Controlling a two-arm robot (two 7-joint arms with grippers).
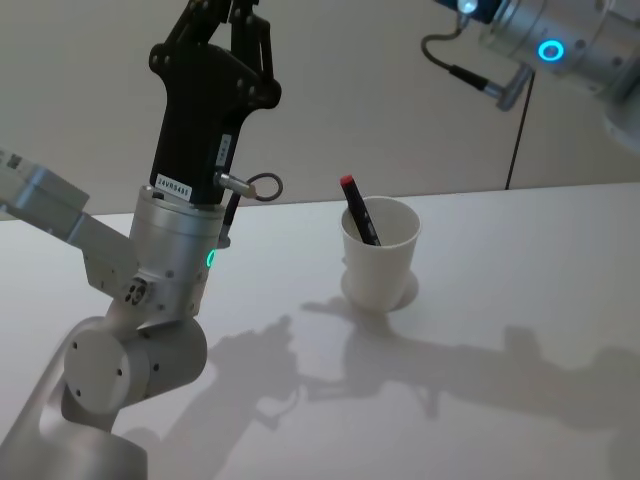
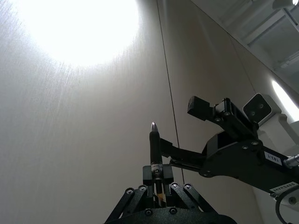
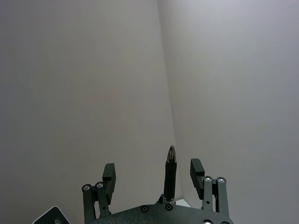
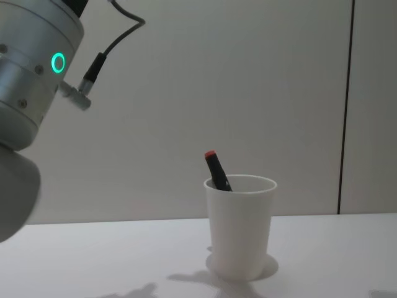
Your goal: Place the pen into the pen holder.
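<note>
The pen (image 1: 359,212), black with a red end, stands inside the pen holder (image 1: 383,268), a white paper cup at the middle of the table. It leans left with its red end above the rim; the chest view shows the pen (image 4: 216,169) and the pen holder (image 4: 239,231) from the side. My left gripper (image 2: 158,176) is raised high to the left of the cup, pointing up, its fingers together around a thin black pointed rod. High at the right, my right gripper (image 3: 153,171) points left and slightly up, open, with the same rod standing between its fingers.
The white table (image 1: 500,400) spreads around the cup. My left arm's silver wrist and elbow (image 1: 150,300) fill the near left. The right arm's wrist (image 1: 560,45) hangs at the top right. A thin dark seam runs down the wall behind.
</note>
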